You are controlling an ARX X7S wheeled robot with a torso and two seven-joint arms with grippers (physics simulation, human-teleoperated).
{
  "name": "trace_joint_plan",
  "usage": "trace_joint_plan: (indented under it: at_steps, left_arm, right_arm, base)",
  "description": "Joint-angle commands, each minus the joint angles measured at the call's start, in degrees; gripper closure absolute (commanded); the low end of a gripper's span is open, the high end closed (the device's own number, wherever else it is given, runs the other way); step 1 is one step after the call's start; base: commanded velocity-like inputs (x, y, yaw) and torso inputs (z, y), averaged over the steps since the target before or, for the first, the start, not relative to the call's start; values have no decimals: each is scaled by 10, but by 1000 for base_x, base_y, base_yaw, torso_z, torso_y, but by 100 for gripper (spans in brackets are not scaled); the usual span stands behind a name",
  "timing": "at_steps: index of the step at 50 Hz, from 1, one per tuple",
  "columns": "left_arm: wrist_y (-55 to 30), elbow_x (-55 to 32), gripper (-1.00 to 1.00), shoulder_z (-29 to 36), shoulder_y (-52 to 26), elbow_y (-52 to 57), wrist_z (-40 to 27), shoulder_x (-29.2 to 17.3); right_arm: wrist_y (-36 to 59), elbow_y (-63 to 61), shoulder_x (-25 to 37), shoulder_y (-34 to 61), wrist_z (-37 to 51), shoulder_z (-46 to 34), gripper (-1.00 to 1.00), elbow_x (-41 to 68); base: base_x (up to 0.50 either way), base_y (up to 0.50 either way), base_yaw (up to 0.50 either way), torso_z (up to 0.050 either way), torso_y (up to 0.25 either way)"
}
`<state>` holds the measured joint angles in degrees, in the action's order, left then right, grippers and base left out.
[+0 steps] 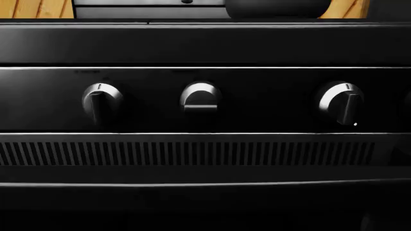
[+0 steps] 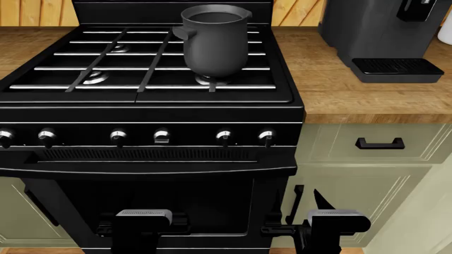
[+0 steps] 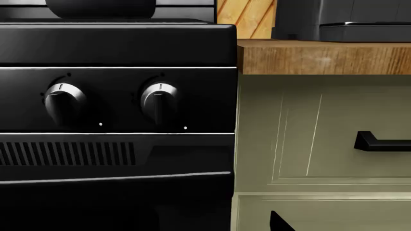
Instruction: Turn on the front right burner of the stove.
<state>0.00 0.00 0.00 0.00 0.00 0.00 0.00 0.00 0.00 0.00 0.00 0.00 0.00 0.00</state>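
Note:
The stove (image 2: 152, 114) is a glossy black range with black grates and a row of chrome-tipped knobs (image 2: 162, 136). The front right burner (image 2: 205, 80) is a small silvery head, mostly covered by the dark grey pot (image 2: 213, 39) standing on it. My left gripper (image 2: 143, 210) hangs low in front of the dark oven door, and its fingers are lost against the black. My right gripper (image 2: 309, 200) is low at the stove's right edge, below the rightmost knob (image 2: 266, 137), with its fingers apart and empty. One fingertip (image 3: 280, 223) shows in the right wrist view, well below two knobs (image 3: 159, 99).
A wooden counter (image 2: 353, 95) runs to the right of the stove and carries a black coffee machine (image 2: 385, 34). Pale green cabinets with a black drawer handle (image 2: 380, 143) sit beneath it. The left wrist view faces three knobs (image 1: 200, 97) and the vent slots (image 1: 186, 153).

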Motion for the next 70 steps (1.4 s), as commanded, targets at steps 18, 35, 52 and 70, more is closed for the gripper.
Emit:
trace_joint_plan:
  at_steps: [18, 35, 52, 70]
  left_arm:
    - [-5, -29, -100, 40, -3, 1, -38, -33]
    - [0, -43, -100, 56, -5, -2, -50, -46]
    - [-1, -54, -100, 68, -6, -1, -64, -57]
    - [1, -63, -100, 80, -7, -2, -74, -67]
  right_arm:
    - [4, -2, 33, 3, 38, -40, -100, 33]
    - [3, 0, 46, 5, 52, -55, -100, 46]
    - [1, 1, 56, 7, 64, -67, -100, 58]
    - [0, 0, 66, 7, 76, -79, -100, 67]
  base:
    - [0, 0, 0, 0, 0]
    - [0, 0, 0, 0, 0]
    - [0, 0, 0, -21, 0]
    - [0, 0, 0, -50, 0]
